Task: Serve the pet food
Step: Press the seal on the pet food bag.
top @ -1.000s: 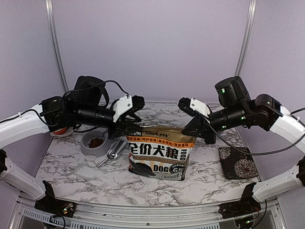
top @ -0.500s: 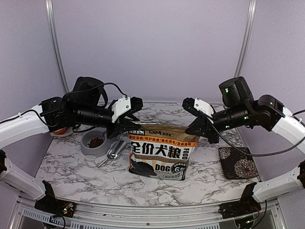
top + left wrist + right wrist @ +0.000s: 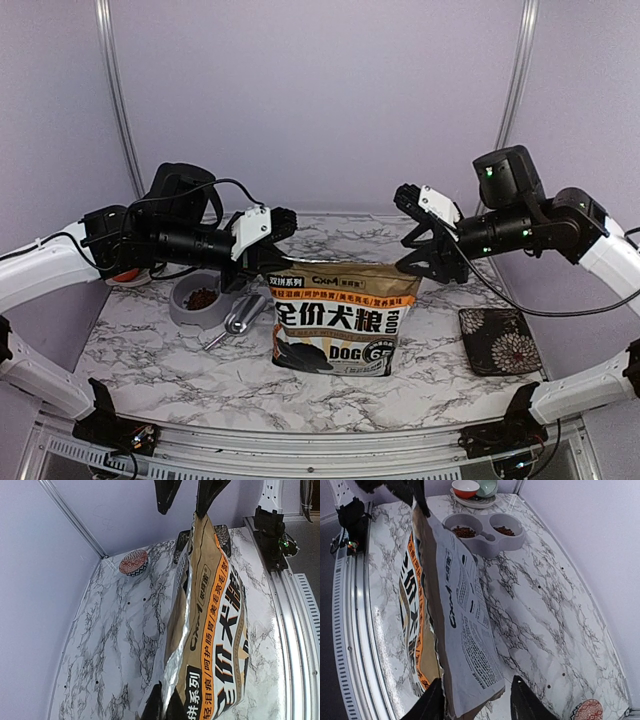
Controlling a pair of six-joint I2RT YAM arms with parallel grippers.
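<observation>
Kibble [image 3: 465, 531]: small reddish-brown pellets, dry and loose, lying in a low heap in each of the two wells of the grey feeder [image 3: 485, 544]. Seen from above, the feeder sits on the marble table [image 3: 160, 370] at 9 o'clock from the bag [image 3: 335, 320]. My left gripper [image 3: 161, 706] is clenched on the bag's top left corner; the bag stands upright, its printed front toward my bases. My right gripper [image 3: 476, 681] is spread, a finger on either side of the top right corner, not pinching it. A floral pad [image 3: 497, 340] lies at the bag's 3 o'clock.
</observation>
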